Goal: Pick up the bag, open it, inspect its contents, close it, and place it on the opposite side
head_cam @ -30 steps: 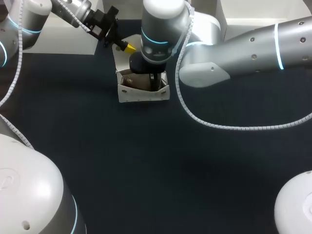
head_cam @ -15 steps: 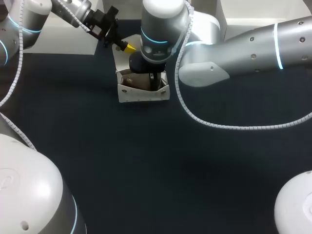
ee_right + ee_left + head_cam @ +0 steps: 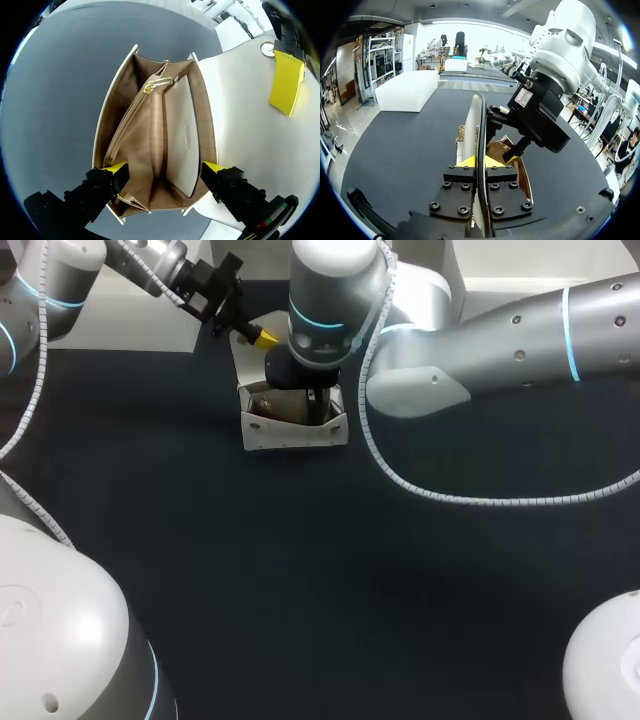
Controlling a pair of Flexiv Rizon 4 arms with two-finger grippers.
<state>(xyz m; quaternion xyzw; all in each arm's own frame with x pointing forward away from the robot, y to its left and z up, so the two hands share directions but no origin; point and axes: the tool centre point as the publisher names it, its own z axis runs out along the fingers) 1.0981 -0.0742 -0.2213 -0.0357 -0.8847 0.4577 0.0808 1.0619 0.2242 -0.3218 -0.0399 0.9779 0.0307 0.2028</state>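
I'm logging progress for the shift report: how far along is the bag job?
Done: the bag stands open, its flap pinched up by the left gripper. In hand: inspection, with the right gripper open over the tan interior. Left: closing it and placing it on the opposite side.

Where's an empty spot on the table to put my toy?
The table in front of the bag is bare, all the way to the near edge. It's crowded at the bag: the left gripper pinches its flap, the right gripper hangs open over it.
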